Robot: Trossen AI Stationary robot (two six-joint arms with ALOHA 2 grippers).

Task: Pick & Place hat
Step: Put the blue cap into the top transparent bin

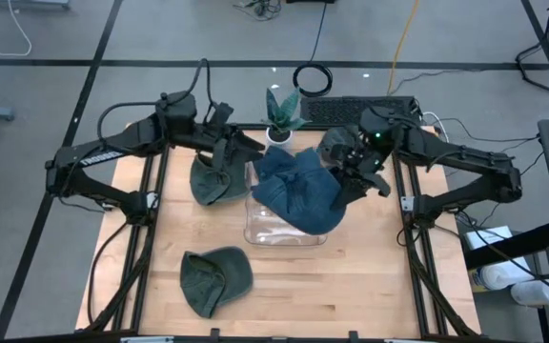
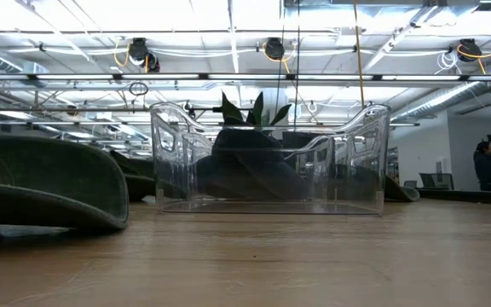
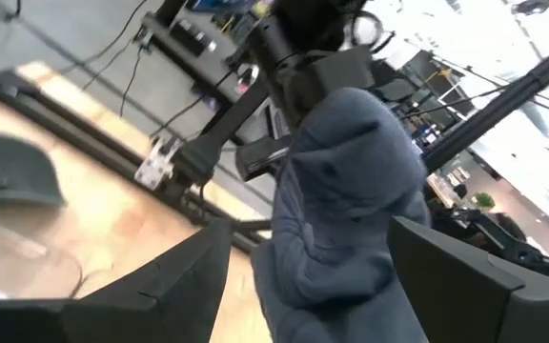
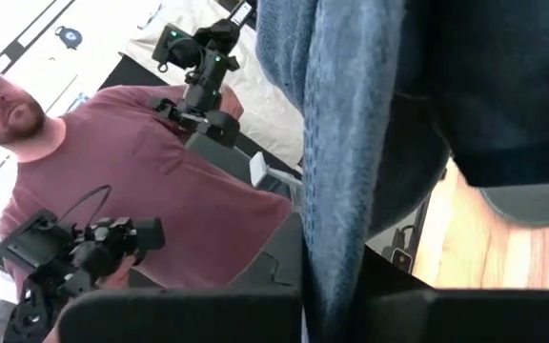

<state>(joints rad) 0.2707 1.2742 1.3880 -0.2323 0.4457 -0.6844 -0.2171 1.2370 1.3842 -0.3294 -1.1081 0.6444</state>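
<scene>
Pressed together on a fold of the blue hat (image 1: 298, 191), the jaws of the right gripper (image 1: 349, 177) are seen above the right side of the clear bin (image 1: 279, 233), which stands near the middle of the bench (image 1: 370, 286). Spread jaws are shown by the left gripper (image 1: 239, 158), which hangs beside the hat's left edge without closing on it. The blue hat is held in the air above the bin. One green hat (image 1: 213, 179) lies near the back left of the bench, by the left gripper. Another green hat (image 1: 214, 279) lies near the front edge. A potted plant (image 1: 282, 116) stands at the back edge.
</scene>
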